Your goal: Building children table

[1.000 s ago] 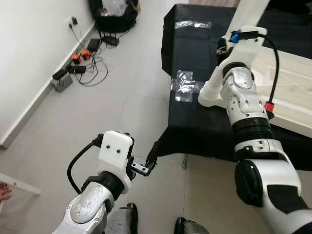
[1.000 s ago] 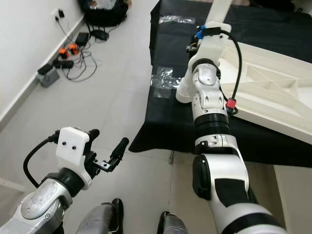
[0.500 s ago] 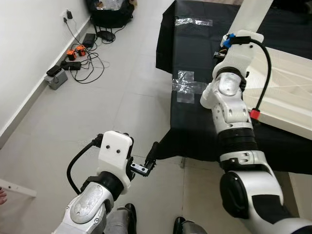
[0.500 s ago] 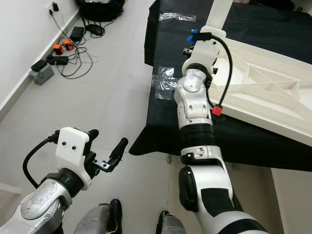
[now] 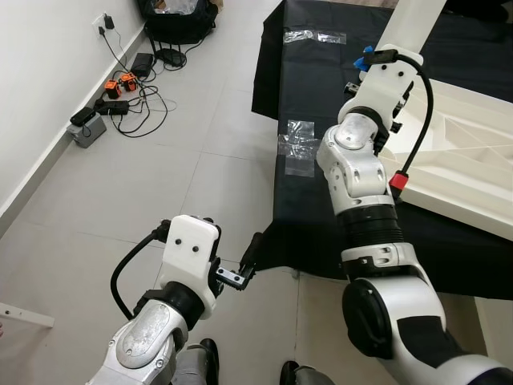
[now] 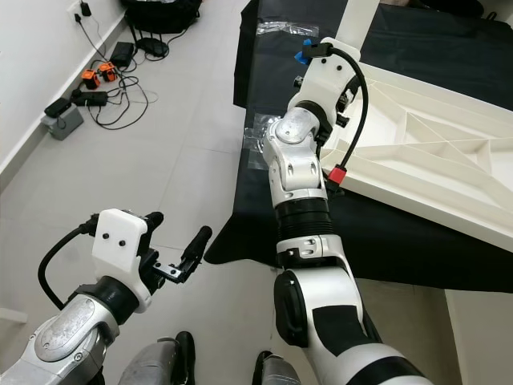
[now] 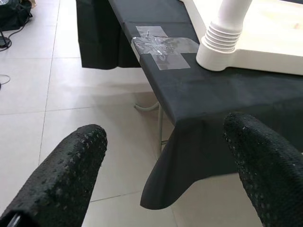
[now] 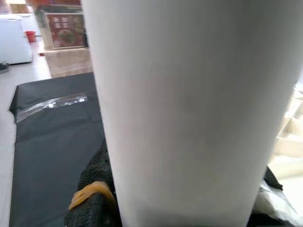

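The right hand (image 8: 182, 208) grips the white table leg (image 8: 189, 109), standing on the upturned tabletop (image 5: 461, 152) on the desk (image 5: 313, 88). Next: probably twist it tight. The left hand (image 7: 165, 175) waits wide open, beside the desk's near corner.

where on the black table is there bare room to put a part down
Free: the black cloth along the near edge, and the strip between the two clear tape patches. Crowded: the right side, under the white tabletop, where the right gripper grips the white leg.
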Motion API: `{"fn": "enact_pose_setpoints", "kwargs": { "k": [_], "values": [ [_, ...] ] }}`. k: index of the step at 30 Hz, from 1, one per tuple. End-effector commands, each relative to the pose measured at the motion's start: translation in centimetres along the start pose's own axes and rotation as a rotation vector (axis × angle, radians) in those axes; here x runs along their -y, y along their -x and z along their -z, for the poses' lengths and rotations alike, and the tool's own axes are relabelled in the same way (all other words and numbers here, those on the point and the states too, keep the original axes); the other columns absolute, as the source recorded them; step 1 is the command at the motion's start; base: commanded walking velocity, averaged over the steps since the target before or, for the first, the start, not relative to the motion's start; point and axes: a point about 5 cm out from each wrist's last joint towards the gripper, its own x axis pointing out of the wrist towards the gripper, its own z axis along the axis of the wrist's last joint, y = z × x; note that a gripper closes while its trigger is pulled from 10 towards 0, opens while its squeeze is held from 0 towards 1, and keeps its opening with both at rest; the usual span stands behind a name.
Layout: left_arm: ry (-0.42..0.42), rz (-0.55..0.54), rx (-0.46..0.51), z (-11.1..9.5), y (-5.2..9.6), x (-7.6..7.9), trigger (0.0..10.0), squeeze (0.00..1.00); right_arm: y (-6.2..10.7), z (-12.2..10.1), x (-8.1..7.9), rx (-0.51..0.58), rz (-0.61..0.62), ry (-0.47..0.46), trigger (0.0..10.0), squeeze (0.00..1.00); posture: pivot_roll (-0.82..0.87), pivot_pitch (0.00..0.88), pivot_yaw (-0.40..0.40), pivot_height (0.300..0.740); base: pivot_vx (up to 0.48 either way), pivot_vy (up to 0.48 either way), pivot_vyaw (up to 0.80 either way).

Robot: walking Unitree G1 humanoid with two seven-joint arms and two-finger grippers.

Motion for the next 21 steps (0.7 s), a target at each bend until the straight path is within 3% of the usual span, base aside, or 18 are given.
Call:
{"fn": "enact_pose_setpoints", "kwargs": {
  "k": [1,7,10,14,21],
  "values": [
    [0.002,0.004,-0.017,0.4,0.1,0.1,10.0,0.0,-0.3,5.1,2.2,-0.206,0.104,0.105,10.0,0.0,0.08,0.261,-0.051,0.74,0.0,0.0,0.0],
    [-0.002,0.006,-0.015,0.3,0.0,0.0,10.0,0.0,0.6,5.5,3.1,-0.277,0.335,0.1,10.0,0.0,0.09,0.26,-0.047,0.74,0.0,0.0,0.0],
    [-0.002,0.007,-0.015,0.3,0.0,0.0,10.0,0.0,0.9,5.5,3.0,-0.282,0.358,0.096,10.0,0.0,0.09,0.26,-0.047,0.74,0.0,0.0,0.0],
    [-0.003,0.007,-0.013,0.3,0.0,0.0,10.0,0.0,1.3,5.2,2.6,-0.262,0.358,0.098,10.0,0.0,0.09,0.259,-0.046,0.74,0.0,0.0,0.0],
    [-0.008,0.003,-0.013,0.4,-0.1,-0.1,10.0,0.0,1.1,2.8,1.1,-0.147,0.253,0.012,10.0,0.0,0.09,0.251,-0.049,0.74,0.0,0.0,0.0]
  ]
}}
